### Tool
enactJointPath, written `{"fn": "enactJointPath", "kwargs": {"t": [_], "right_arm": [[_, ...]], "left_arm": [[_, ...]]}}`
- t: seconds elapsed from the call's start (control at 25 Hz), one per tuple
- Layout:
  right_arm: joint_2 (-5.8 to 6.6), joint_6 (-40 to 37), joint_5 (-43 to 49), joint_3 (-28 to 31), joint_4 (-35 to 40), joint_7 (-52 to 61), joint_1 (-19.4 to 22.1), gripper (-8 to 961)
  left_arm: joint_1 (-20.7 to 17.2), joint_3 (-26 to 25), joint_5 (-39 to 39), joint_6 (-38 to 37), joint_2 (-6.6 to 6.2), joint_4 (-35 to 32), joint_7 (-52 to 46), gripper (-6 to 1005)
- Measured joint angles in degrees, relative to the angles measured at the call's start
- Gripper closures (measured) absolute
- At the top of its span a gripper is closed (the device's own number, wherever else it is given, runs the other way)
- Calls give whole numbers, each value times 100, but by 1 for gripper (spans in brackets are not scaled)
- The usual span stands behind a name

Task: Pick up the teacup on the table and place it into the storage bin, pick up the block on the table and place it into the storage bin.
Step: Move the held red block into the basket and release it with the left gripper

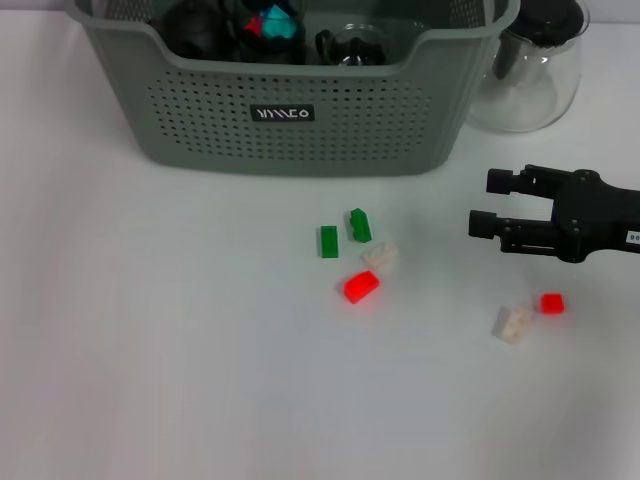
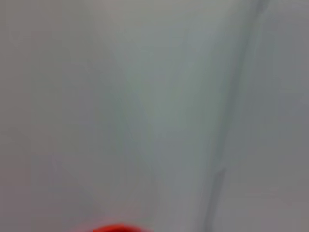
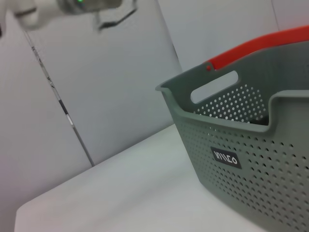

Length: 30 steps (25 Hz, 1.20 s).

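Observation:
The grey-green storage bin (image 1: 290, 110) stands at the back of the white table, and the right wrist view shows its labelled wall (image 3: 251, 159) close up. Dark rounded items and a teal-and-red piece lie inside it. No teacup shows on the table. Several blocks lie in front of the bin: two green (image 1: 329, 241) (image 1: 360, 225), a white one (image 1: 380, 255) and a red one (image 1: 361, 287). Another white block (image 1: 512, 324) and a small red block (image 1: 552, 303) lie farther right. My right gripper (image 1: 488, 203) hovers open and empty above that right pair, fingers pointing left. My left gripper is out of view.
A clear glass pitcher (image 1: 530, 70) with a black lid stands right of the bin. The left wrist view shows only a pale surface and a red sliver (image 2: 116, 228). A white arm segment (image 3: 72, 7) with a green light hangs high in the right wrist view.

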State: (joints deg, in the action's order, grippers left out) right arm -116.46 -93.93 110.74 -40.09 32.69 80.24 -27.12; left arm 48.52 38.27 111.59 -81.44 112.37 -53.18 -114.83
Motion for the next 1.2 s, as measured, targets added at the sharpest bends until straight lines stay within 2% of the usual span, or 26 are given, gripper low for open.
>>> {"fn": "enactJointPath", "kwargs": {"t": [0.08,0.16,0.24,0.32,0.44,0.6,0.88,1.2], "right_arm": [[0,15,0,-1,0,0,-2,119],[1,31,0,-1,0,0,-3,119],[-1,41,0,-1,0,0,-4,119],[-6,42,0,-1,0,0,-4,120],[-8,43,0,1,0,0,-4,120],[-8,44,0,1,0,0,-4,121],[-8,68,0,1,0,0,-4,121],[-8,113,0,1,0,0,5,120]], "left_arm": [[260,636,468,825,-75,-18,-496,329],[481,1118,1028,1511,-43,2,-813,329],[661,1494,1615,2021,50,80,-1080,329],[881,1851,2550,2580,223,279,-1460,329],[1131,1951,3499,2937,396,547,-1832,329],[1414,1962,4271,3164,478,894,-2324,329],[1636,1955,4654,3292,501,1235,-2500,328],[1362,1874,4353,2984,571,543,-2520,265]]}}
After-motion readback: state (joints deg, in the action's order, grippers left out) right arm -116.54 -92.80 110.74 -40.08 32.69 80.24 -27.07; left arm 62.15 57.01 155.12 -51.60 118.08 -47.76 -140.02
